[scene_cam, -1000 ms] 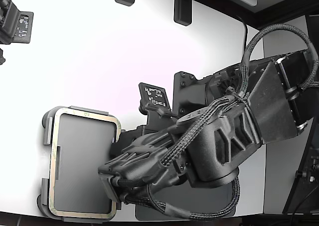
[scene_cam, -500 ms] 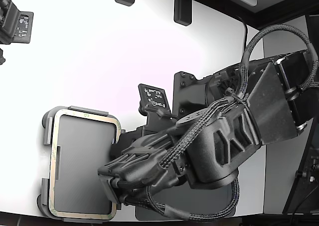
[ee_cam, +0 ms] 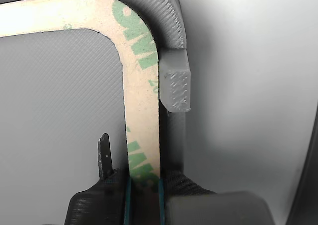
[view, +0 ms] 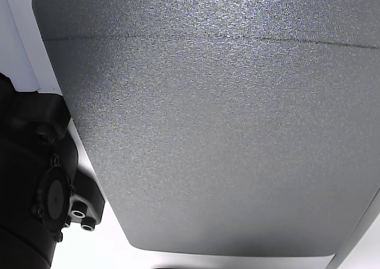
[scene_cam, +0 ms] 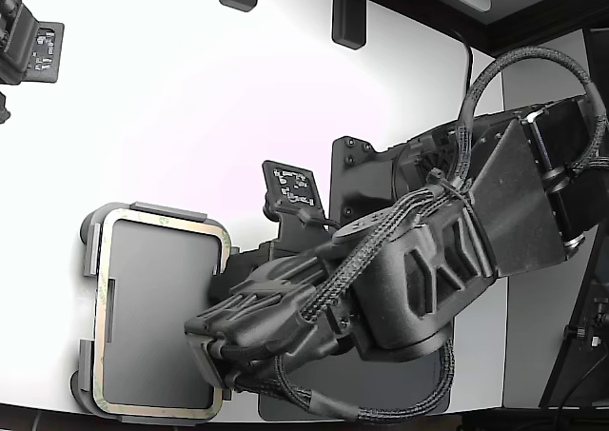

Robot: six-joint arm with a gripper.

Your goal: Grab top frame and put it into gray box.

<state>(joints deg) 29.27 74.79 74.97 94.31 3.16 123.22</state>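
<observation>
The top frame (scene_cam: 162,220), a thin pale beige ring, lies flat in the light gray box (scene_cam: 90,239) at the lower left of the exterior view. My gripper (scene_cam: 211,350) is down at the frame's right side, near its upper corner. In the wrist view the frame (ee_cam: 141,101), printed with green lettering, runs between my gripper's (ee_cam: 141,173) jaws. One thin fingertip (ee_cam: 105,153) stands inside the ring, a small gap away from the strip. The jaws straddle the strip without pressing on it. A raised tab (ee_cam: 175,88) of the box sits just outside the frame.
A darker gray flat mat (scene_cam: 285,407) lies under the arm by the table's front edge. A black tag plate (scene_cam: 293,184) is mounted on my arm. Black fixtures sit at the top (scene_cam: 347,12) and far left (scene_cam: 29,46). A textured gray surface (view: 208,120) fills the other view.
The arm has shifted very slightly toward the exterior view's left. The frame and the box have not moved.
</observation>
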